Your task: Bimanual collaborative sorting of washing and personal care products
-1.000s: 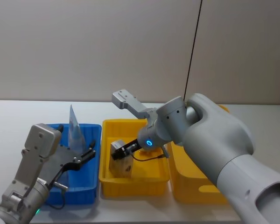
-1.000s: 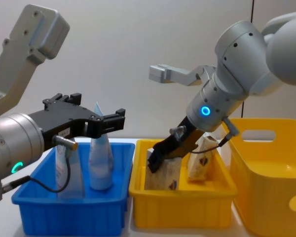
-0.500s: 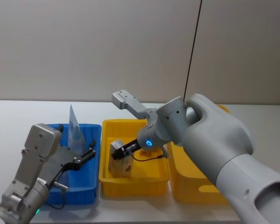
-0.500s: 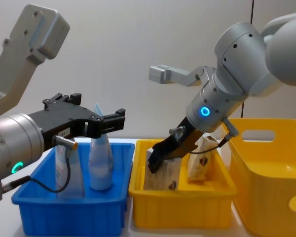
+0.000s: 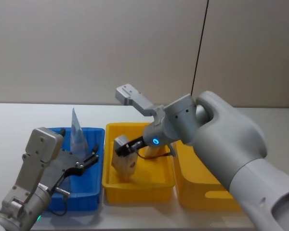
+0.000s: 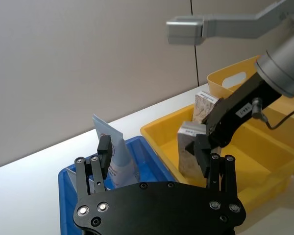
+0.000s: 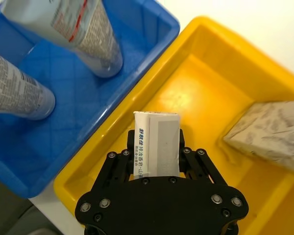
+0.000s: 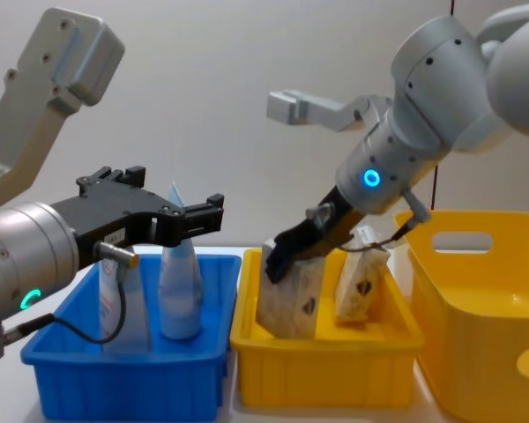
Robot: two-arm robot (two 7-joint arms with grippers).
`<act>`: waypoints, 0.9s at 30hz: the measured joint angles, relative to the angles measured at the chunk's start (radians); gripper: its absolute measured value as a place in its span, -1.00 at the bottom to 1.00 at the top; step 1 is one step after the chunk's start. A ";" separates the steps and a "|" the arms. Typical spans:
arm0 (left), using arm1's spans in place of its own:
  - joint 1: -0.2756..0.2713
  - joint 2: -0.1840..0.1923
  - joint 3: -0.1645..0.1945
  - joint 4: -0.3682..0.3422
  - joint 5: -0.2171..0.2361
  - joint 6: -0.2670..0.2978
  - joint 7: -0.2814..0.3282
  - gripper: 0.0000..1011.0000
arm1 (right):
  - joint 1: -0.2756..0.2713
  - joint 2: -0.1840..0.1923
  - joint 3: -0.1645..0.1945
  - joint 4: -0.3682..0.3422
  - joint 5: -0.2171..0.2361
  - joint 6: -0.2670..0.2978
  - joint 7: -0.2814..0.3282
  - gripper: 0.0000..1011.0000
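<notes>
The jaws of the right gripper point(image 8: 279, 256) are closed tight on the top end of a cream carton point(image 8: 291, 298). No gap shows between the jaws and the carton's sides. The carton hangs tilted inside the small yellow bin point(image 8: 326, 377), near the wall on the blue bin's side. Its lower end is down behind the bin's front wall, and I cannot tell if it touches the floor of the bin. A second carton point(image 8: 358, 282) leans in the same bin, just beside the first one, on the side of the big yellow bin point(image 8: 487, 352). The right arm reaches to the carton from above the big bin.

The jaws of the left gripper point(image 6: 153, 152) are spread wide apart and hold nothing. This gripper hovers over the near part of the blue bin point(image 8: 132, 389). Two tubes point(image 8: 181, 286) stand upright in the blue bin with the flat crimped ends up. One tube is close behind one of the left jaws and the other tube point(image 8: 115, 300) stands beside it.

The three bins sit side by side on the white worktop point(image 5: 19, 120), and the small yellow one is in the middle.
</notes>
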 joint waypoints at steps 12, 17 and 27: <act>0.000 0.000 0.000 0.000 0.000 0.000 0.000 0.98 | -0.045 0.069 0.007 -0.216 -0.035 0.017 -0.051 -0.28; 0.000 0.000 0.000 0.000 0.000 0.000 0.000 0.98 | -0.063 0.104 0.011 -0.313 -0.057 0.038 -0.080 -0.28; 0.000 0.000 0.000 0.000 0.000 0.000 0.000 0.98 | -0.120 0.210 0.042 -0.530 -0.105 0.112 -0.149 -0.28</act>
